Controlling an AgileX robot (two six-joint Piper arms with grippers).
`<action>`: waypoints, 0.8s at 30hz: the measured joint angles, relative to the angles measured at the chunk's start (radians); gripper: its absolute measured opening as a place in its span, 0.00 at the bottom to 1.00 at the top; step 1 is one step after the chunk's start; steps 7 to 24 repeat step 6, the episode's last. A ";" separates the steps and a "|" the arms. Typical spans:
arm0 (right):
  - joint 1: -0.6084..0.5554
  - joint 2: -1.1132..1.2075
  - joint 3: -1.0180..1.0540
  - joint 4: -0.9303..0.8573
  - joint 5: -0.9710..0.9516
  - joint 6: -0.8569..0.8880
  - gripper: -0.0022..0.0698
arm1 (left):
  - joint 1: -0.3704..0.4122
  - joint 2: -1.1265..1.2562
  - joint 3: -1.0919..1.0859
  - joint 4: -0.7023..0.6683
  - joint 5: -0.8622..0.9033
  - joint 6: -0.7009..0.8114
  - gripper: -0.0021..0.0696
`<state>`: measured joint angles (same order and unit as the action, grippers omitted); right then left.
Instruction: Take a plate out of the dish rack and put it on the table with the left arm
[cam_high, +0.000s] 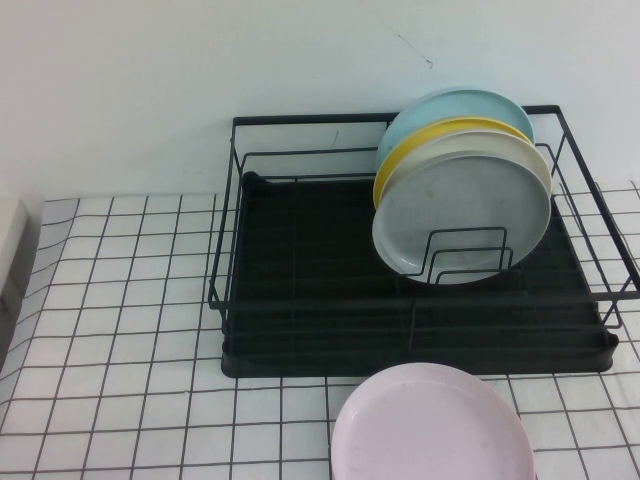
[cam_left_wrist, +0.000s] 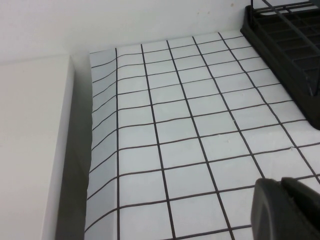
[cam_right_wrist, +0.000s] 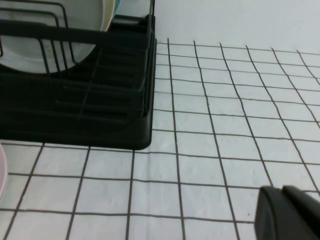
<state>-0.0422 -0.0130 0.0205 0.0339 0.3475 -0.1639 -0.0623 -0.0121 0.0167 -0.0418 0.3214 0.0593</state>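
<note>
The pale pink plate (cam_high: 430, 425) lies flat on the gridded table (cam_high: 120, 300), in front of the black wire dish rack (cam_high: 300, 250); its edge shows in the right wrist view (cam_right_wrist: 1, 170). Neither arm shows in the high view. My left gripper (cam_left_wrist: 280, 182) is shut and empty, low over the table (cam_left_wrist: 190, 125) to the left of the rack (cam_left_wrist: 290, 40). My right gripper (cam_right_wrist: 282, 190) is shut and empty over the table (cam_right_wrist: 225, 100), to the right of the rack (cam_right_wrist: 75, 115).
In the rack's right part stand a grey plate (cam_high: 465, 215) in front, then a cream one, a yellow one (cam_high: 392, 165) and a light blue one (cam_high: 450, 105) behind. A white block (cam_left_wrist: 30, 150) borders the table's left edge. A white wall runs behind.
</note>
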 joint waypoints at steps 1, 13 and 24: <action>0.000 0.000 0.000 0.000 0.000 0.000 0.03 | 0.000 0.000 0.000 -0.002 0.000 0.000 0.02; 0.000 0.000 0.000 0.000 0.000 0.000 0.03 | 0.000 0.000 0.000 -0.022 0.001 0.000 0.02; 0.000 0.000 0.000 0.000 0.000 0.000 0.03 | 0.000 0.000 0.000 -0.022 0.001 0.000 0.02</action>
